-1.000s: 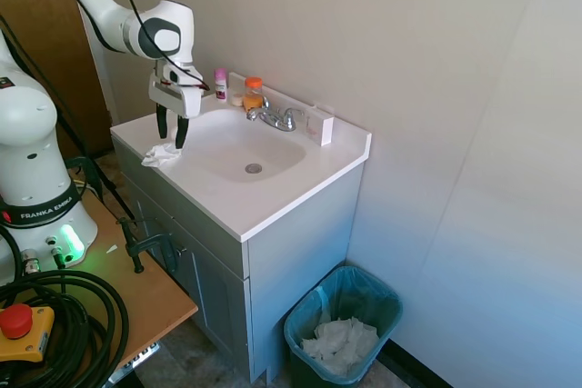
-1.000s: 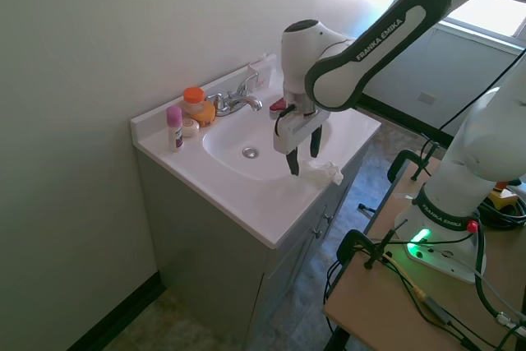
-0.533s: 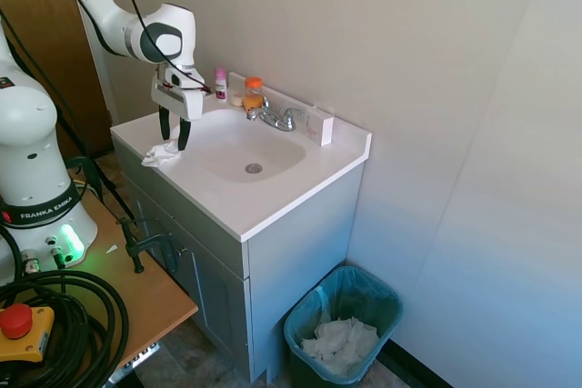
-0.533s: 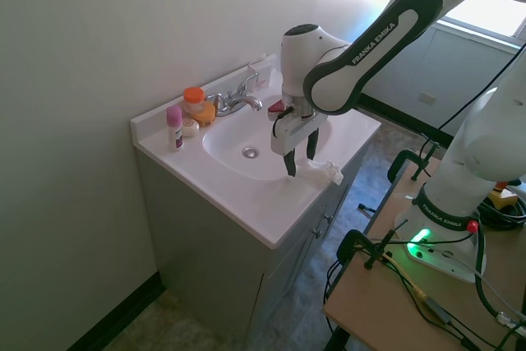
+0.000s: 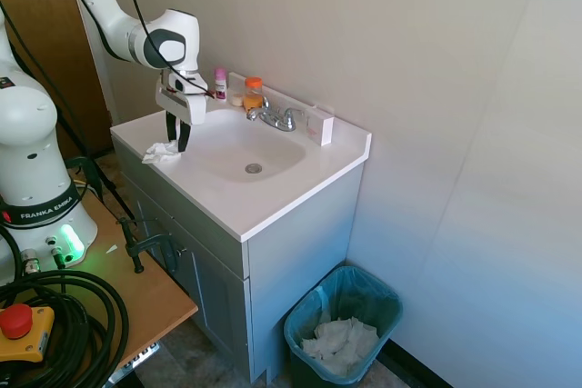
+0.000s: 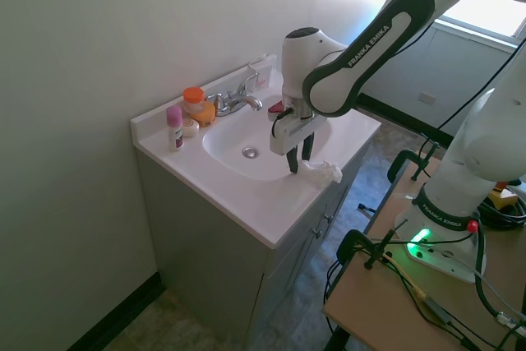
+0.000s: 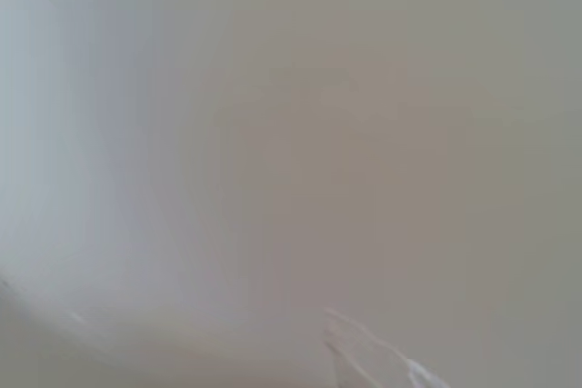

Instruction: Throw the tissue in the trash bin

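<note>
The step in hand is the pick-up — the grasp on the tissue (image 5: 163, 151) appears to be made or on the point of being made, and the carry to the bin (image 5: 344, 317) is not yet begun. The gripper (image 5: 176, 144) points straight down at the counter (image 5: 273, 202) beside the basin, its two dark fingers (image 6: 293, 161) drawn to a narrow gap. In both exterior views the tips meet the tissue at its basin-side edge; most of the wad spreads outward from the fingers toward the counter's front lip and lies on the surface. Whether paper is actually pinched between the tips cannot be told from these views. The wrist view is blurred, showing only a pale ragged edge. The bin stands on the floor — well apart from the fingers, far below them and past the opposite end of the vanity, with white paper already inside. The next move calls for a firm pinch, then a straight lift; the hold looks off-centre, so the wad may trail or slip free.
</note>
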